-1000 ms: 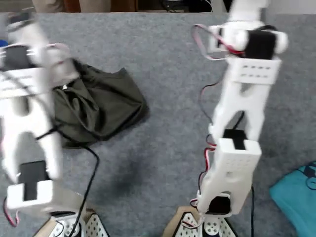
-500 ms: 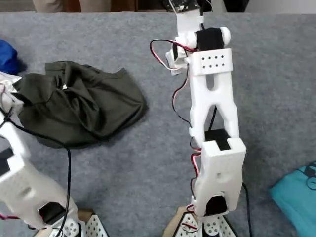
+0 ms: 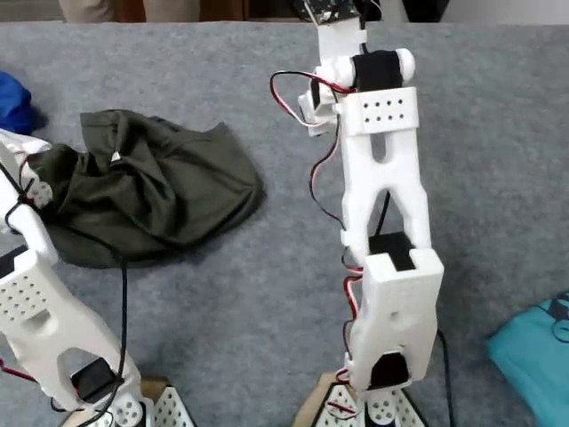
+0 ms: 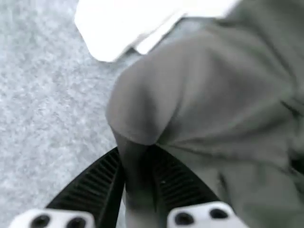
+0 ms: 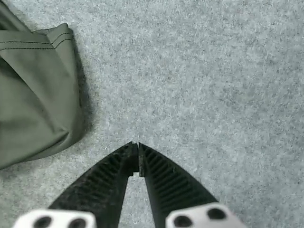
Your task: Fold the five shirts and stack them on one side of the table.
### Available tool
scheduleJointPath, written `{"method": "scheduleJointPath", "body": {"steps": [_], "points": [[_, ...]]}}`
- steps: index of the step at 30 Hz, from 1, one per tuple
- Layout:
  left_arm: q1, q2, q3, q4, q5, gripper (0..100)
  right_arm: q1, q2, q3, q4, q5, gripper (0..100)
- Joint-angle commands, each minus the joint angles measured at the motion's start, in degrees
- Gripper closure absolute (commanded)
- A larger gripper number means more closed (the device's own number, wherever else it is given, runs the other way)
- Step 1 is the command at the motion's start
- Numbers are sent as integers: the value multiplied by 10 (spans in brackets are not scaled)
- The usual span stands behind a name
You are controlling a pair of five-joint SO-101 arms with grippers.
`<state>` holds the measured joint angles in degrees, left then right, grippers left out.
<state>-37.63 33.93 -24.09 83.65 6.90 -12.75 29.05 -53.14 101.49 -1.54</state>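
Observation:
A crumpled dark olive shirt (image 3: 147,187) lies on the grey table at the left. At the shirt's left edge, my left gripper (image 4: 137,161) is shut on a fold of its cloth (image 4: 199,114), and the left arm (image 3: 40,302) stands at the table's left front. A white shirt (image 4: 137,23) lies just beyond that fold. My right arm (image 3: 382,178) stretches up the middle of the table. Its gripper (image 5: 137,154) is shut and empty over bare carpet, with the olive shirt's edge (image 5: 38,90) off to one side.
A blue shirt (image 3: 13,102) lies at the left edge and a teal shirt (image 3: 533,356) at the right front corner. Red and black cables (image 3: 320,169) hang along the right arm. Bare grey table (image 3: 498,178) stretches to the right.
The left arm swung out to the table's left edge and its gripper came down onto the olive shirt's left side. The right arm moved a little to the left and down, then held still.

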Motion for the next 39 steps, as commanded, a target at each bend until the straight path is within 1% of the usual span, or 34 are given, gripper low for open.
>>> {"method": "scheduleJointPath", "body": {"steps": [1, 4, 6, 8, 12, 16, 18, 21, 25, 28, 30, 31, 33, 34, 36, 37, 38, 39], "points": [[25, -43, -115, 65, 0, 981, -2, -42, -1, 6, 5, 993], [65, -65, -198, 127, 0, 981, 14, -58, -1, 6, 5, 993], [109, -74, -244, 161, 1, 981, 31, -71, 0, 7, 8, 993], [164, -84, -271, 171, 2, 981, 55, -91, 6, 8, 9, 993], [284, -103, -276, 171, 46, 981, 116, -134, 29, 8, 9, 993], [396, -100, -279, 171, 65, 981, 189, -185, 84, 8, 11, 993], [451, -92, -279, 168, 71, 981, 230, -211, 120, 8, 33, 993], [523, -70, -278, 140, 84, 981, 287, -245, 176, 6, 75, 993], [604, -33, -279, 105, 90, 981, 353, -279, 241, 6, 116, 993], [654, -10, -279, 101, 90, 979, 390, -298, 276, 6, 138, 993], [678, 5, -279, 101, 86, 972, 402, -304, 292, 5, 148, 993], [684, 7, -279, 102, 88, 950, 403, -306, 299, 5, 148, 993], [685, 11, -279, 105, 97, 848, 402, -307, 311, 5, 143, 993], [680, 10, -280, 108, 116, 784, 400, -307, 316, 5, 142, 993], [650, 6, -299, 132, 179, 667, 384, -307, 327, 5, 142, 993], [629, 0, -319, 145, 206, 633, 375, -307, 331, 5, 142, 993], [607, -2, -340, 152, 218, 622, 364, -307, 335, 5, 142, 993], [584, -6, -362, 154, 212, 624, 350, -307, 335, 5, 142, 993]]}}
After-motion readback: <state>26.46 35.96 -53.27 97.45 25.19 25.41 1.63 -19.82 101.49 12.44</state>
